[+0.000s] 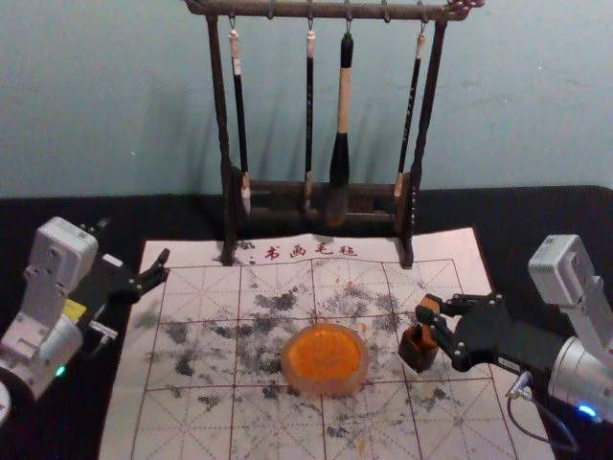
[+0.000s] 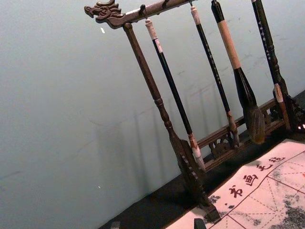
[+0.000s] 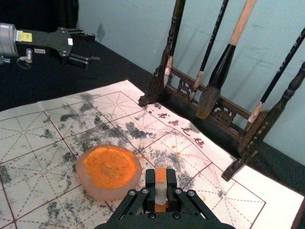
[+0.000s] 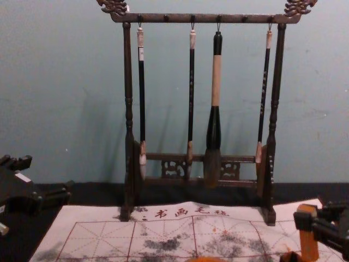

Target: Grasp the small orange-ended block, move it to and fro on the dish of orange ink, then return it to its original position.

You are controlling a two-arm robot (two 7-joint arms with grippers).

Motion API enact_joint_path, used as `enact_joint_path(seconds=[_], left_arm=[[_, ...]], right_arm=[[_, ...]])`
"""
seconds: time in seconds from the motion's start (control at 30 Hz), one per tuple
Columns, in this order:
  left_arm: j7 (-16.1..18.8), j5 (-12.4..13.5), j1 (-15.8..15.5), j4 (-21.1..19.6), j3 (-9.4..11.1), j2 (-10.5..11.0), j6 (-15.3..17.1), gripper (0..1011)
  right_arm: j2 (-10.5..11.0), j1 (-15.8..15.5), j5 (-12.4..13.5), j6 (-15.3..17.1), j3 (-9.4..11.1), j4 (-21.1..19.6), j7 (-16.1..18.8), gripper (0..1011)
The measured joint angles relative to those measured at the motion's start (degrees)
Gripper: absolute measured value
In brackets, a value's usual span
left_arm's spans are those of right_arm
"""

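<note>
1. Gripping the orange-ended block (image 4: 308, 243), the right gripper (image 1: 428, 315) is closed to the block's width, its fingertips pressed on two opposite sides. It is over the right part of the mat (image 1: 206, 422), right of the dish.
2. The left gripper (image 1: 166, 266) hangs idle at the mat's left side, its fingers spread apart and nothing between them.
3. The round, pale-rimmed dish (image 1: 326, 387) sits near the middle of the mat, with orange ink (image 1: 326, 353) in it.
4. A small dark box (image 1: 418, 355) stands right of the dish, by the block; I can't tell whether the block's lower end is inside.
</note>
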Motion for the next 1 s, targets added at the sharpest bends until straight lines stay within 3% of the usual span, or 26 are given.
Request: enact_joint_path(seconds=[1.0], left_arm=[[0.00,0.00,0.00,0.00,0.00,0.00,0.00,1001]], right_arm=[[-3.41,3.84,-0.66,0.81,-1.69,6.67,1.46,80]])
